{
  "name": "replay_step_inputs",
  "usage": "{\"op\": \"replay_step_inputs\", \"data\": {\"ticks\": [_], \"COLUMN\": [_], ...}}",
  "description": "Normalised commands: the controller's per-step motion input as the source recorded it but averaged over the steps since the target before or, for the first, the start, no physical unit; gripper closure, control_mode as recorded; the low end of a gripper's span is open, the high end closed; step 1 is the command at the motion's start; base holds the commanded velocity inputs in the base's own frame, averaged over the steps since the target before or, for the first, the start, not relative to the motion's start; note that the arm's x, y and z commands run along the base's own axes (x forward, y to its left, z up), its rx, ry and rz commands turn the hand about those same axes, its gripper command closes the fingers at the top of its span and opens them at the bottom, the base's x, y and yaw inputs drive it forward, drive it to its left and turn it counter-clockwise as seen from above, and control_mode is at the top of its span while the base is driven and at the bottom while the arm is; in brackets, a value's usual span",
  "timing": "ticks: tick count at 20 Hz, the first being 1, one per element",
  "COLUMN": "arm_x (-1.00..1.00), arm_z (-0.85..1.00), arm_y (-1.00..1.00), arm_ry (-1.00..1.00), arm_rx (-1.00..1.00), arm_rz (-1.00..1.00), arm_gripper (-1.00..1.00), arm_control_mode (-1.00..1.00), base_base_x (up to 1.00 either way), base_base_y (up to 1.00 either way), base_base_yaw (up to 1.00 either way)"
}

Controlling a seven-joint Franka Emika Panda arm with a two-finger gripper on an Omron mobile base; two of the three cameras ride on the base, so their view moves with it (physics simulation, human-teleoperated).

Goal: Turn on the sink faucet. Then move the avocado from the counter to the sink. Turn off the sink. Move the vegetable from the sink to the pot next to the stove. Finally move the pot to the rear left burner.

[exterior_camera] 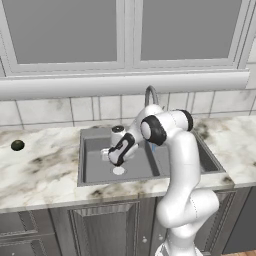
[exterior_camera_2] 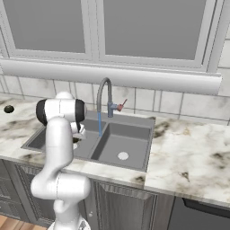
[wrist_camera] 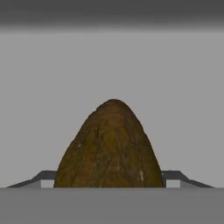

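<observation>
Gripper [exterior_camera: 112,156] hangs low inside the sink's [exterior_camera: 90,172] left basin, jaws spread, with the avocado [wrist_camera: 109,148] sitting between the fingertips against the grey basin floor; whether the pads touch it I cannot tell. Water runs from the faucet [exterior_camera_2: 105,96]. Left of the sink, a dark ball [exterior_camera: 17,145] lies on the counter [exterior_camera: 40,167].

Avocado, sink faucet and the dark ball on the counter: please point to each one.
avocado [wrist_camera: 110,148], hand view, middle of its brown skin.
sink faucet [exterior_camera_2: 104,92], right base view, upper arched spout.
dark ball [exterior_camera: 18,145], left base view, its centre, on the counter.
</observation>
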Motion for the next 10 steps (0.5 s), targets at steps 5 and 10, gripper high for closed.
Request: {"op": "replay_step_inputs", "data": {"ticks": [5,10], "arm_x": [-0.02,-0.15], "arm_z": [0.09,0.37], "arm_y": [-0.13,-0.03], "arm_ry": [0.00,0.00], "arm_rx": [0.01,0.00], "arm_rz": [0.00,-0.02], "arm_gripper": [-1.00,-1.00], "arm_control_mode": [-1.00,-1.00], "base_base_x": [0.00,0.00], "base_base_y": [0.00,0.00], "base_base_yaw": [0.00,0.00]}}
